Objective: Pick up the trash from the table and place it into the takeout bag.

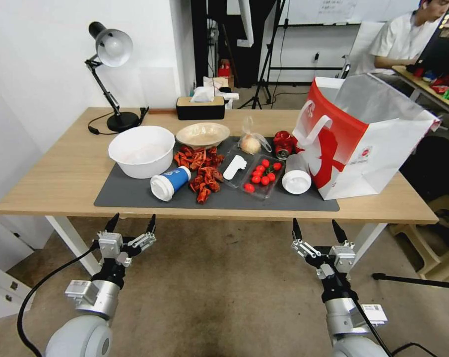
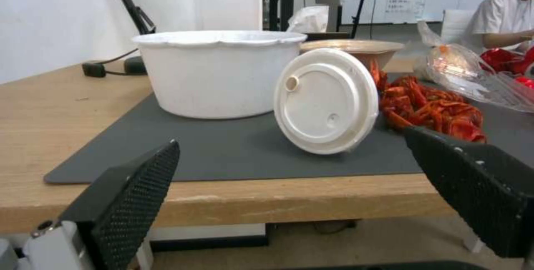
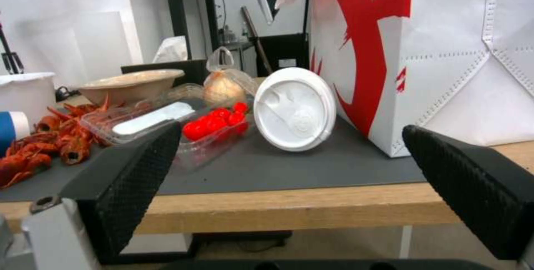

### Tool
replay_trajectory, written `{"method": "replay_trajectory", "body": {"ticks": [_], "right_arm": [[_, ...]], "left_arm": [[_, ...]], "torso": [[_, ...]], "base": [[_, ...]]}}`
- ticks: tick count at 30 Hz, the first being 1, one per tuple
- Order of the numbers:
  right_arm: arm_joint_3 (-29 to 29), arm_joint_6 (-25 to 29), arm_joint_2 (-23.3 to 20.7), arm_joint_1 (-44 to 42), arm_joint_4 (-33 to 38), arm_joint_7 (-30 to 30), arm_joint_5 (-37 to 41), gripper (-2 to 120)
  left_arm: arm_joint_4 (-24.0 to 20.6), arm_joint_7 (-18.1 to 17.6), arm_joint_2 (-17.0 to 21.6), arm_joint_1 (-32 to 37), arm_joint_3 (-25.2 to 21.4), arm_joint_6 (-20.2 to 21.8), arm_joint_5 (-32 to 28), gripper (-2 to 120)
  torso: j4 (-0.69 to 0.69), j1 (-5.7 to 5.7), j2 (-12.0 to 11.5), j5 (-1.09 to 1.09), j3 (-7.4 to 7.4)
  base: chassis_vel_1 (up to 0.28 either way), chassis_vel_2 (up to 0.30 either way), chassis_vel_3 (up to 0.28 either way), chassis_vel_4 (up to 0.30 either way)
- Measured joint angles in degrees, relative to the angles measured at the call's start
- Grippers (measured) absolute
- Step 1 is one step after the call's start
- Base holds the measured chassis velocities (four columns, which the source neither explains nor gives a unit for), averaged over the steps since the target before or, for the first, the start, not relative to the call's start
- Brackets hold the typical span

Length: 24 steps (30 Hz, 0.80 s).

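**Table surface, as laid out**

Light-wood table (image 1: 60, 173) is carrying a dark grey mat (image 1: 135, 193), a desk lamp (image 1: 112, 74) and a black tissue box (image 1: 200, 107) at the rear. The takeout bag (image 1: 368, 148) is standing at the right end, overlapping the mat's edge.

— Anything between the left gripper (image 1: 130, 224) and the bench (image 1: 60, 173)?

— No, its jaws stand spread short of the near edge, open air ahead. Just past the edge the blue-white lidded paper cup (image 1: 170, 182) lies lid-first, the white bowl (image 1: 141, 150) behind it.

— And the right gripper (image 1: 318, 230)?

— Spread too, clear to the edge. Beyond, the white cup (image 1: 296, 174) lies touching the takeout bag (image 1: 363, 139), which walls off the outer side; the tomato tray (image 1: 262, 176) crowds the inner.
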Motion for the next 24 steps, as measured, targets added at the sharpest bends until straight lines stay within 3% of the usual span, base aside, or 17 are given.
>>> {"method": "replay_trajectory", "body": {"ticks": [19,24], "right_arm": [[0.00,0.00,0.01,0.02,0.00,-0.01,0.00,100],[0.11,-0.59,0.11,0.16,0.20,-0.15,0.00,100]], "left_arm": [[-0.11,-0.09,0.00,-0.01,0.00,0.19,-0.04,100],[-1.96,-2.72,0.11,-0.46,0.45,4.10,-1.20,100]], "torso": [[0.00,0.00,0.00,0.00,0.00],[-0.01,0.00,0.00,0.01,0.00]], "base": [[0.000,0.000,0.000,0.000],[0.000,0.000,0.000,0.000]]}}
